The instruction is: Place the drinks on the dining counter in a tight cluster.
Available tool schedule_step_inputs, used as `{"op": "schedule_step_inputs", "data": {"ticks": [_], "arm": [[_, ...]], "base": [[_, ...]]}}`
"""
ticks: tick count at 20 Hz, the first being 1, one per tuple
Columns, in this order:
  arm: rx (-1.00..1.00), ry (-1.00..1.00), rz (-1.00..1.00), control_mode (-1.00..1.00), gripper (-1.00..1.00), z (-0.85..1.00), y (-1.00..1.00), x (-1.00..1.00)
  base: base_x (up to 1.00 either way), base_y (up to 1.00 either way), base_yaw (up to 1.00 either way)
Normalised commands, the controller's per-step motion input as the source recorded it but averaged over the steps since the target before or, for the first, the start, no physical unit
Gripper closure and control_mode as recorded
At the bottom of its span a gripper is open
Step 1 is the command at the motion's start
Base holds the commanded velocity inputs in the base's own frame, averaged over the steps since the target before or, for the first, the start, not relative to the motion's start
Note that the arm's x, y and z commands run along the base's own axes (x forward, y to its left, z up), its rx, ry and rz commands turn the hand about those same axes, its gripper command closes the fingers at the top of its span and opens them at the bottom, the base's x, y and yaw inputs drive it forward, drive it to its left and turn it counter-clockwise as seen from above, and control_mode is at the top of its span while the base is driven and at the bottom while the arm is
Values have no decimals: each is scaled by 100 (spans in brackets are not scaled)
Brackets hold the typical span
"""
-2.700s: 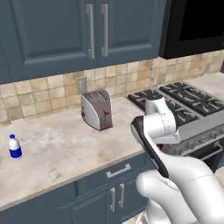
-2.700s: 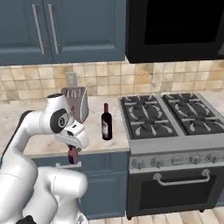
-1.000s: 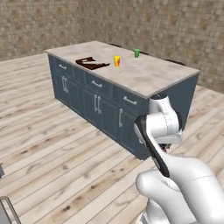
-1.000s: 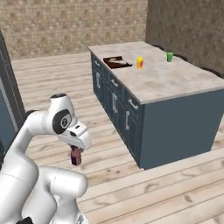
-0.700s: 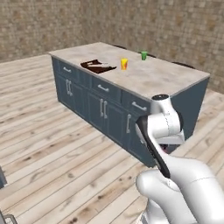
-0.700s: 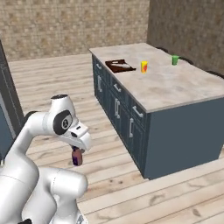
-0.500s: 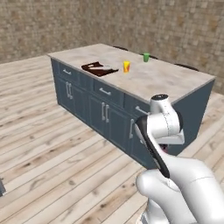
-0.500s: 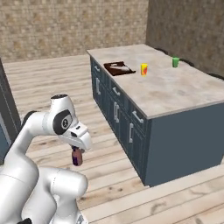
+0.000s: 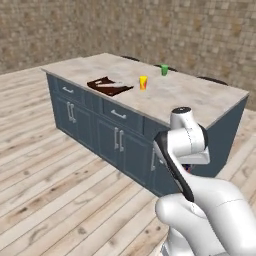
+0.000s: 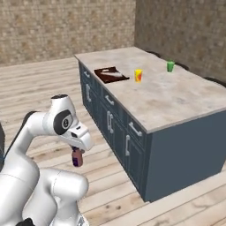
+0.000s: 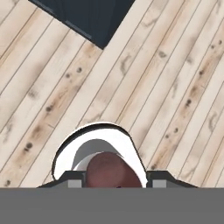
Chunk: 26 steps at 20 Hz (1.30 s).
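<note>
The dining counter [image 10: 176, 103] is the largest thing here: a long island with a beige marble top and blue-grey drawer fronts with silver handles, standing on a pale wooden plank floor [image 9: 45, 175] before a brick-patterned wall [image 9: 150, 30]. In the left base view it runs from about ten o'clock toward three o'clock; in the right base view it fills the stretch from twelve to four o'clock.

On its top lies a dark brown tray [image 9: 110, 85] with something pale on it, near the long edge above the drawers. Just beyond the tray, toward three o'clock of it in the left base view, stands a yellow cup [image 9: 143, 83], and further on in the same direction, well apart, a green cup [image 9: 164, 70].

The arm is folded in close to the robot's body, off the counter and over the floor. In the right base view the gripper [image 10: 77, 155] hangs at about eight o'clock of the frame, pointing down, its jaws clamped on the tiny maroon bottle [image 10: 77, 159], which sticks out below the hand, upright. In the hand view the bottle's rounded maroon body [image 11: 113, 171] sits at six o'clock between the two fingertips [image 11: 72, 179], with floor planks beyond and a dark corner of the island at twelve o'clock.
</note>
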Motion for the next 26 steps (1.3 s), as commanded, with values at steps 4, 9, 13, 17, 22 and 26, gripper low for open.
{"op": "schedule_step_inputs", "data": {"ticks": [4, 9, 13, 17, 22, 26], "arm": [[0, 0, 0, 100, 100, 0, 0, 0], [0, 0, 0, 100, 100, 0, 0, 0], [0, 0, 0, 100, 100, 0, 0, 0], [0, 0, 0, 100, 100, 0, 0, 0], [0, 0, 0, 100, 100, 0, 0, 0], [0, 0, 0, 100, 100, 0, 0, 0]], "base": [[64, 20, -34], [71, 19, -26], [83, 12, -10], [69, 7, -23], [61, 14, -29], [66, 25, -22]]}}
